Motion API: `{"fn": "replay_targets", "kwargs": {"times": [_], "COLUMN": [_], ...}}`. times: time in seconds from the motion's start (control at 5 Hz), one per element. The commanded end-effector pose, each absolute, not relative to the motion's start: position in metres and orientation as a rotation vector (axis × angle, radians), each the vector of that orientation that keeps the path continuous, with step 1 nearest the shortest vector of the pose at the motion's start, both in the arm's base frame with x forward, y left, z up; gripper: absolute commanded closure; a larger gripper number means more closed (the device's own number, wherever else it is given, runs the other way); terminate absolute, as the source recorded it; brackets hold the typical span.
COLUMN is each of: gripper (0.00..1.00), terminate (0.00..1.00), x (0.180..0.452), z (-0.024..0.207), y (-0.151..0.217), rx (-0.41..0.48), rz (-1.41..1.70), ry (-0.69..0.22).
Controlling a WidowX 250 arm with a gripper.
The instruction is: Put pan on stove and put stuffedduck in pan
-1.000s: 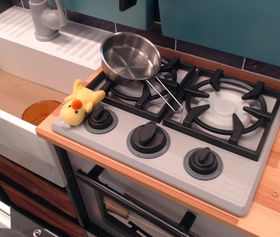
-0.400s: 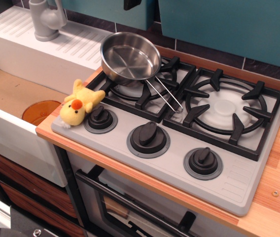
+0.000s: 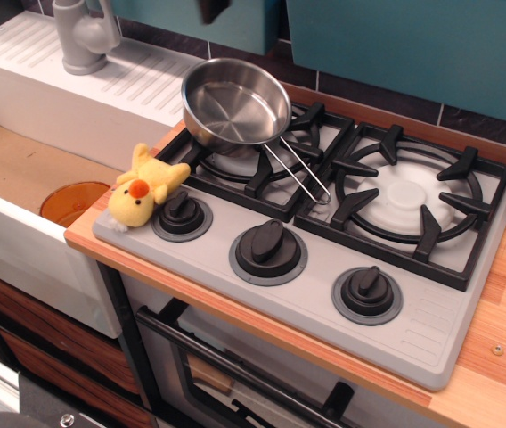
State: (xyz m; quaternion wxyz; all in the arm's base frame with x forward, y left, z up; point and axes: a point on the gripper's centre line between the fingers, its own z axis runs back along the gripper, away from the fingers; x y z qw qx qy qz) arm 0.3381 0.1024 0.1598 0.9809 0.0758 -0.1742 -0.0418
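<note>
Counting from my remote seat: one stove (image 3: 431,325) with two burner grates and three knobs; one pan (image 3: 234,101) on its left grate; one stuffedduck (image 3: 144,190) at its front-left corner beside the left knob; one gripper (image 3: 213,9), barely visible, jaws I cannot tell.

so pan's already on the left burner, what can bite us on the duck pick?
1. The stuffedduck lies at the stove corner, leaning against the left knob; fingers may catch the knob or nudge the duck off the edge toward the sink.
2. The pan sits tilted on the grate; a drop could tip it.
3. Only a dark tip of the gripper shows; its state is unclear.
</note>
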Motion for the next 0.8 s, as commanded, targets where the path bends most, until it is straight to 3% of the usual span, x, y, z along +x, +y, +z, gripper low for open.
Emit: {"fn": "replay_targets", "kwargs": {"times": [0.0,0.6], "gripper": [0.00,0.00], "terminate": [0.00,0.00], "x": [0.315,0.263], "z": [0.169,0.128], "y": [0.105,0.118], "rx": [0.198,0.213], "rz": [-0.064,-0.042], "ry": [-0.448,-0.520]}}
